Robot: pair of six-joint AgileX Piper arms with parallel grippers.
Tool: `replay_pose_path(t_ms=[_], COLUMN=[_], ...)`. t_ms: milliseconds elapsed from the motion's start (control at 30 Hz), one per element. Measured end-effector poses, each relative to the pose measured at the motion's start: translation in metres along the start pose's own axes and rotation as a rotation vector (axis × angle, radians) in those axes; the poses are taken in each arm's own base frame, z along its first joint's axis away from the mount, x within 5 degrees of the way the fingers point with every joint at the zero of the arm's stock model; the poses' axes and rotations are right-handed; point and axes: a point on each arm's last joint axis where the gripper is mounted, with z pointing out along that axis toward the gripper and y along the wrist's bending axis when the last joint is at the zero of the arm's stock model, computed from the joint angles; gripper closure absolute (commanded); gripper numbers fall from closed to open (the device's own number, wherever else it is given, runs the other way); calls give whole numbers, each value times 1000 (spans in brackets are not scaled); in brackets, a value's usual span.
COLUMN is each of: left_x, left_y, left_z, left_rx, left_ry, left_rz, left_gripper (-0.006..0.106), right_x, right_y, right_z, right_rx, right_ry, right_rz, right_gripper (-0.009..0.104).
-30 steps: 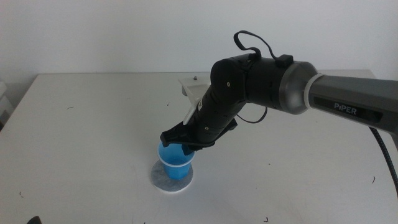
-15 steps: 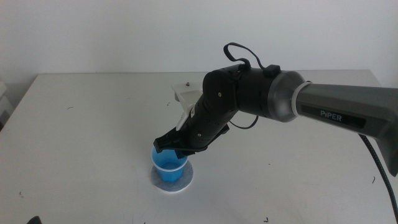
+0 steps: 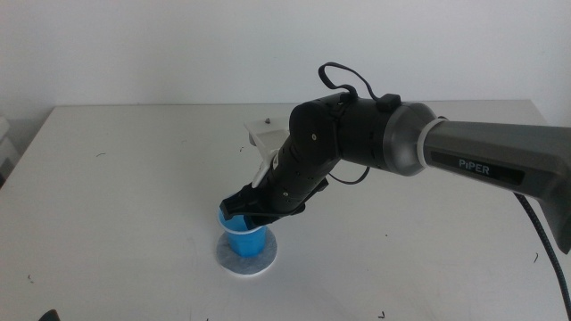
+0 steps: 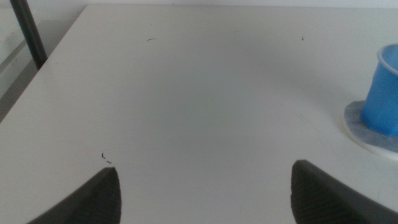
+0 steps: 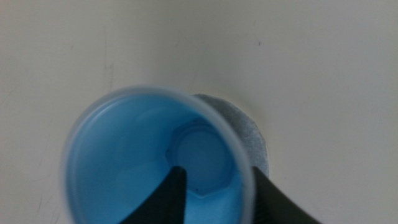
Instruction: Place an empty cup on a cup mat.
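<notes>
The blue cup (image 3: 243, 239) stands upright on the grey cup mat (image 3: 246, 259) at the front middle of the table. My right gripper (image 3: 246, 210) reaches down from the right and is opening at the cup's rim. In the right wrist view one jaw is inside the cup (image 5: 137, 155) and the other outside it, with the cup mat (image 5: 247, 132) showing beneath. The cup is empty. My left gripper (image 4: 205, 169) waits low at the table's front left, open and holding nothing. From there the cup (image 4: 384, 93) appears to rest on the cup mat (image 4: 364, 124).
The white table (image 3: 116, 196) carries nothing else. Its left edge (image 4: 43, 74) drops off next to a dark post (image 4: 28, 31). The right arm's thick body (image 3: 375, 143) and its cable hang over the table's middle and right.
The right gripper moved a little left and lowered the cup, which now sits down on the mat. The left gripper has not moved.
</notes>
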Motion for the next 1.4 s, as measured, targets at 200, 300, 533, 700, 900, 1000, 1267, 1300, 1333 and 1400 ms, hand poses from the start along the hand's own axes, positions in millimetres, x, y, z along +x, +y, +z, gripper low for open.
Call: replay_pose_path(t_ms=[200,300,533,700,900,1000,1267,1300,1333,1400], left_x=[0,0,0,0,0,0,0,0,0,0], left_y=[0,0,0,0,0,0,0,0,0,0], left_z=[0,0,0,0,0,0,0,0,0,0], left_rx=[0,0,0,0,0,0,0,0,0,0], left_ry=[0,0,0,0,0,0,0,0,0,0], left_rz=[0,0,0,0,0,0,0,0,0,0], left_gripper=[-5,-5,-5,-5,-5,-5,-5,-5,-5,-5], right_x=[0,-3,-21,-20,7,33,131,143,155,174], right_y=[0,3,-1,-26,-59,-81,-110,-110,-111,-110], right_z=[-1,-13,-106,-208,-282,-308,-358,-358,-356,-350], right_rx=[-1,-6,-34,-3,131,238,415,430,444,461], right_ry=[-2,-28,-217,-416,-490,-528,-761,-778,-793,-811], right_rz=[-1,-7,8,41,83,141,292,304,305,289], right_gripper=[37,32,32,32,29,26,21,21,21,21])
